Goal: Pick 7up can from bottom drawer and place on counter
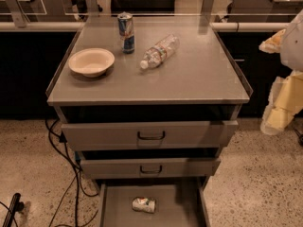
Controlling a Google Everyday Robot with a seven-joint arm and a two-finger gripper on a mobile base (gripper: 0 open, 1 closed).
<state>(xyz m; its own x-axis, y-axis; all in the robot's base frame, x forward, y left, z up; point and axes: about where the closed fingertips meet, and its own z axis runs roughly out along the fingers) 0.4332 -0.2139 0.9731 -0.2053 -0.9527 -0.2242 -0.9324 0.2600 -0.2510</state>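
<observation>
The 7up can [144, 205] lies on its side on the flat grey floor of the open bottom drawer [118, 207], near the middle. The counter [189, 79] is the grey top of the cabinet above it. My arm and gripper [277, 117] show as pale cream shapes at the right edge. They hang beside the cabinet well above the height of the counter, far from the can and holding nothing that I can see.
On the counter stand a tall blue-silver can [126, 32], a clear plastic bottle [158, 51] on its side and a cream bowl [91, 62]. The two upper drawers [151, 135] stick out slightly above the bottom one. Black cables [66, 174] trail on the floor at the left.
</observation>
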